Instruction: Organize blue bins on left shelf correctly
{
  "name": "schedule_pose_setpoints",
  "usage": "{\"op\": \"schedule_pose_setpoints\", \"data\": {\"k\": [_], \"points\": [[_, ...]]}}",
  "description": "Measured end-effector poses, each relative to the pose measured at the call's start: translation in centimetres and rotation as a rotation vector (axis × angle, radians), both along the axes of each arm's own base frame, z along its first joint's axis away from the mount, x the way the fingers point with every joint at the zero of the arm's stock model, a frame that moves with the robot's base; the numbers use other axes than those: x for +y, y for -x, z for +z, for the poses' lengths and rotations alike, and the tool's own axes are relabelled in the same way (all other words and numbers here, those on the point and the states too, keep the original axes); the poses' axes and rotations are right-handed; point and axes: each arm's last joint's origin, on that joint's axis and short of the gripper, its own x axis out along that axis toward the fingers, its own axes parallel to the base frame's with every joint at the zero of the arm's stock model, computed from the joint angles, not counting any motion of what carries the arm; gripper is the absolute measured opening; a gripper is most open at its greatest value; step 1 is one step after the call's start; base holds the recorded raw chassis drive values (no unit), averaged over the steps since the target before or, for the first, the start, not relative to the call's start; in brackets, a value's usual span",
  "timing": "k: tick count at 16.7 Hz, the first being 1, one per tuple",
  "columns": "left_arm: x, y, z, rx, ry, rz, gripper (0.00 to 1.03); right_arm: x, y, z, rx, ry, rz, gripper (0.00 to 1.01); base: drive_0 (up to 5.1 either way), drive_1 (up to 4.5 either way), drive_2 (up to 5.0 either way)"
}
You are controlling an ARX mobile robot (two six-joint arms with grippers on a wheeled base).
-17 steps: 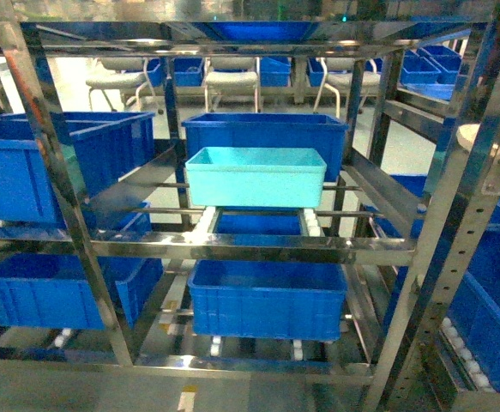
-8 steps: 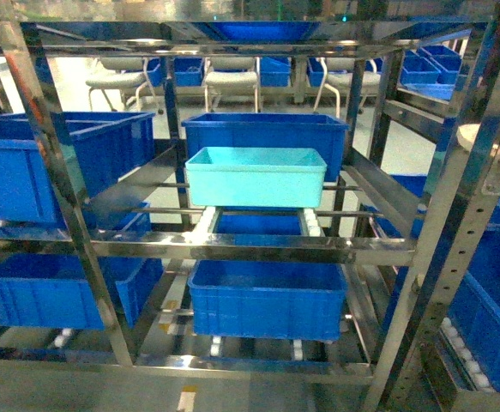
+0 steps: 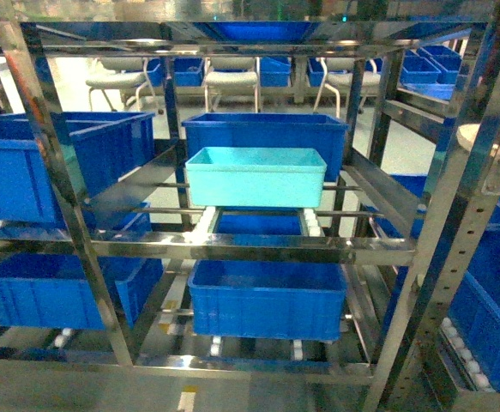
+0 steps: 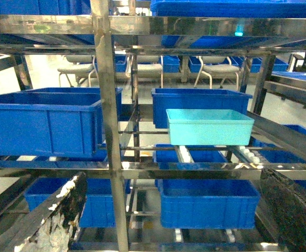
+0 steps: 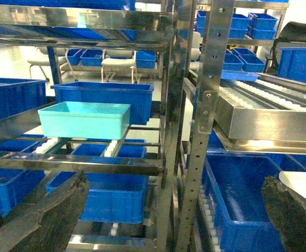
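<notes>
The light turquoise blue bin (image 3: 256,176) sits on the white roller tracks in the middle bay of the left shelf (image 3: 232,249), on its middle tier, in front of a royal-blue bin (image 3: 267,130). It also shows in the left wrist view (image 4: 209,127) and the right wrist view (image 5: 84,119). Neither gripper appears in the head view. My left gripper (image 4: 172,178) is open and empty, well short of the rack, its dark fingers (image 4: 63,215) spread at the frame's bottom corners. My right gripper (image 5: 176,182) is likewise open and empty, facing the post between the racks.
Royal-blue ribbed bins fill the neighbouring bays: one below the turquoise bin (image 3: 267,300), two at the left (image 3: 52,163) (image 3: 61,287). A second rack with blue bins (image 3: 494,292) stands at the right behind a perforated steel post (image 5: 208,105). Chairs (image 3: 231,81) stand beyond.
</notes>
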Motion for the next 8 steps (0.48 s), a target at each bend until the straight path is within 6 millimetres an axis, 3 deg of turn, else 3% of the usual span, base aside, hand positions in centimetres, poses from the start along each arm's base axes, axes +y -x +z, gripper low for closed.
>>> {"op": "schedule_pose_setpoints", "data": {"k": [8], "points": [[0.00, 0.00, 0.00, 0.000, 0.000, 0.000, 0.98, 0.00, 0.00, 0.00, 0.000, 0.000, 0.000, 0.98, 0.0, 0.00, 0.0]]}}
